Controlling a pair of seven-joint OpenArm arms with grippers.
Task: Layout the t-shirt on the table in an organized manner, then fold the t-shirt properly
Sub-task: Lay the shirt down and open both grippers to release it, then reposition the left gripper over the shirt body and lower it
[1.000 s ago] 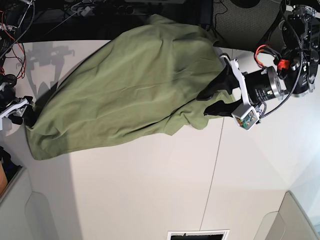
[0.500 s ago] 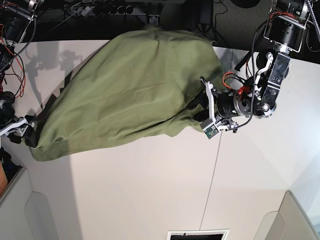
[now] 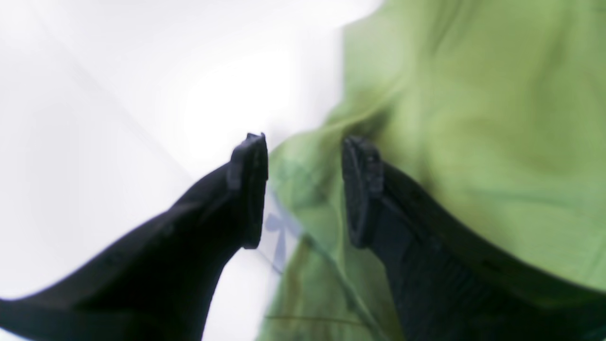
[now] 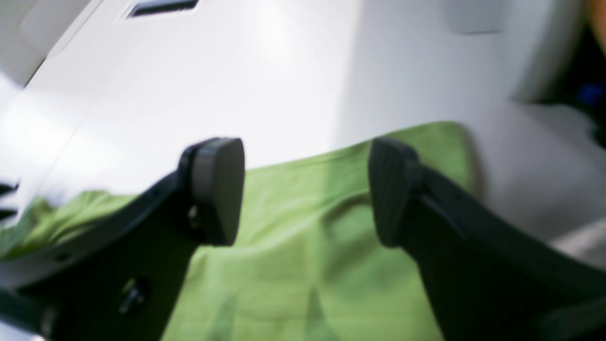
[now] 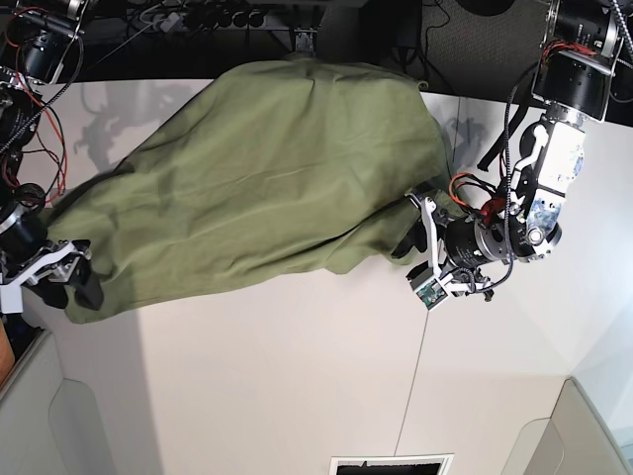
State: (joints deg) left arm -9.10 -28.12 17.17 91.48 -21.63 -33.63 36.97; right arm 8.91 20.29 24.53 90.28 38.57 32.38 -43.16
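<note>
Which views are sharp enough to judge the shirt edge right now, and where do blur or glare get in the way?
Base view: sharp and evenly lit, the t-shirt edge reads clearly against the table, with arm shadows at the far left. Left wrist view: motion-blurred, the table washed out to glare. Right wrist view: soft all over, the cloth edge smeared, bright patch on the table.

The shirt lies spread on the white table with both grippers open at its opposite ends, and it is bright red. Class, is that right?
Not quite. The shirt is olive green, not red, as the base view shows. The rest holds: it lies on the white table, with the left gripper and right gripper open at opposite ends.
</note>
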